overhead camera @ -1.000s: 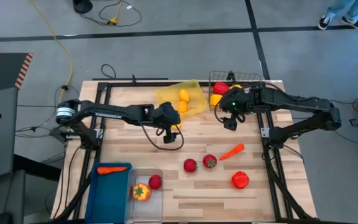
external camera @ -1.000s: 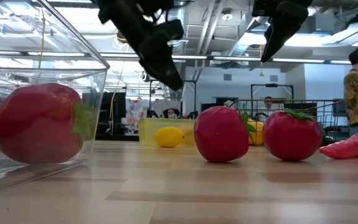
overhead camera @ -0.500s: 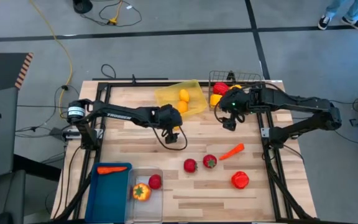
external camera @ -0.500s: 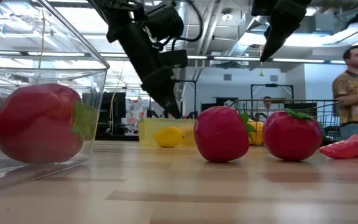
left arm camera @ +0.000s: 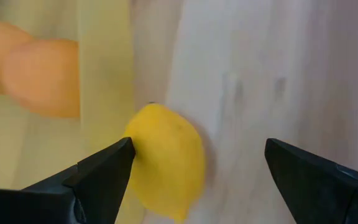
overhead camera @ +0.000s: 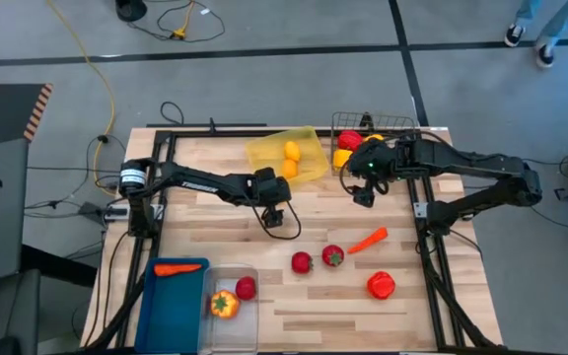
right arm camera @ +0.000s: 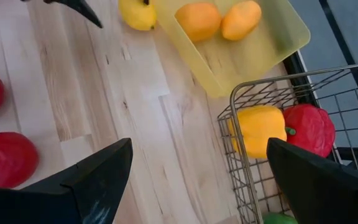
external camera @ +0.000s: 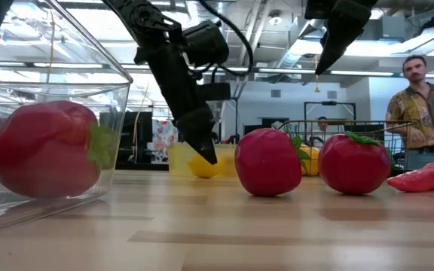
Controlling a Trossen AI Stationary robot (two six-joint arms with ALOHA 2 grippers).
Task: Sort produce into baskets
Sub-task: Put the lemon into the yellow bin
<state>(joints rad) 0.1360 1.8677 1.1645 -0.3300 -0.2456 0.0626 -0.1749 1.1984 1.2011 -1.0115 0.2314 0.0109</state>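
Note:
A yellow lemon (left arm camera: 166,162) lies on the table just outside the yellow tray (overhead camera: 286,156), which holds two orange fruits (right arm camera: 197,18). My left gripper (overhead camera: 274,215) is low over the lemon, open, one finger (left arm camera: 114,163) close beside it and the other well off to its far side. My right gripper (overhead camera: 363,194) hangs open and high near the wire basket (overhead camera: 373,126). That basket holds a yellow pepper (right arm camera: 258,130) and a red pepper (right arm camera: 309,127). My left gripper comes at the lemon slanting down from the table's left. One fingertip (left arm camera: 126,149) stands right at the lemon's side (left arm camera: 138,146); whether it touches cannot be told. The lemon rests on the table.
Two tomatoes (overhead camera: 302,262) (overhead camera: 333,255), a carrot (overhead camera: 368,240) and a red pepper (overhead camera: 382,285) lie on the table's near right. The blue bin (overhead camera: 156,306) holds a carrot (overhead camera: 177,267). The clear bin (overhead camera: 249,316) holds a tomato (overhead camera: 247,288) and a pepper (overhead camera: 223,304).
My left gripper has come down toward the lemon beside the yellow tray, tipping more steeply as the arm reached out. The lemon has stayed where it was.

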